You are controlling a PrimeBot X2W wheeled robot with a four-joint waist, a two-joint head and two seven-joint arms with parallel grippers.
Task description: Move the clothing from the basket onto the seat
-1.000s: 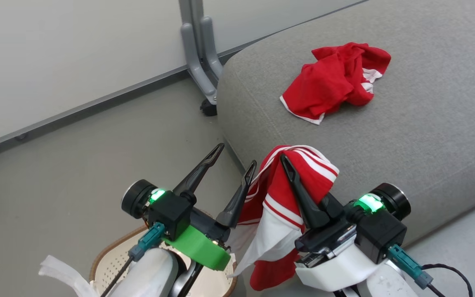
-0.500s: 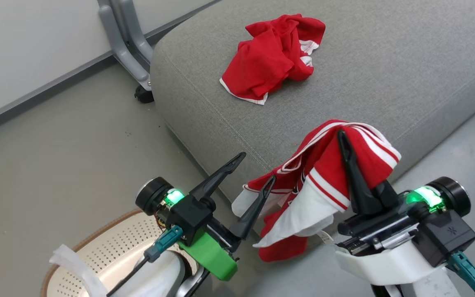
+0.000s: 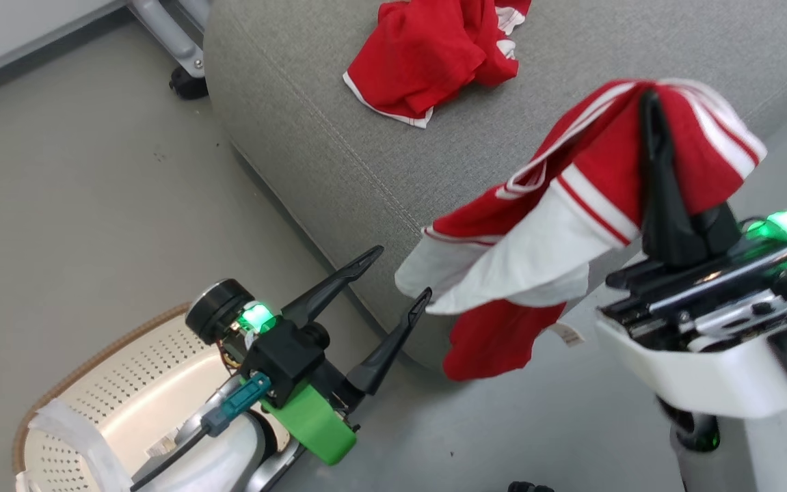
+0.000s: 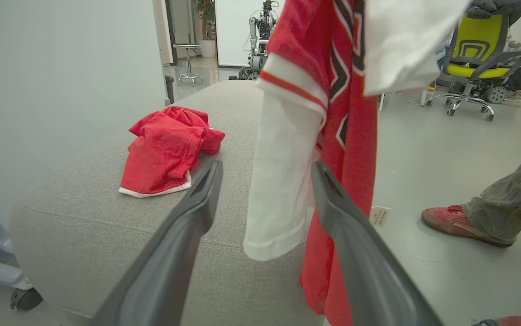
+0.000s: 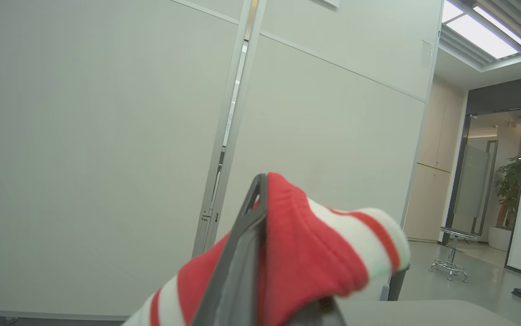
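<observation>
The right gripper [image 3: 650,99] has its two dark fingers pressed together on a fold of the bright red fabric garment with white panels and striped trim [image 3: 608,147]. It holds the garment aloft just off the front edge of the large light-grey upholstered seat cushion [image 3: 338,137]. The cloth drapes over the fingers, and its lower hem and small white label [image 3: 566,333] hang over the floor, not over the seat top. The left gripper [image 3: 403,271] is spread and empty by the cream perforated plastic basket with the brown woven rim [image 3: 140,348], its fingertips just beside the hanging white sleeve. Another crumpled red garment [image 3: 427,55] lies on the seat top, back from that edge.

As I judge it, the pinch should travel well in past the front edge, high enough that the trailing hem clears the seam. It should then lower until most of the cloth rests on bare cushion beside the other garment, and only then should the fingers part, or the weight hanging off the edge could drag the garment to the floor. The left fingers should stay clear of the sleeve so nothing snags
</observation>
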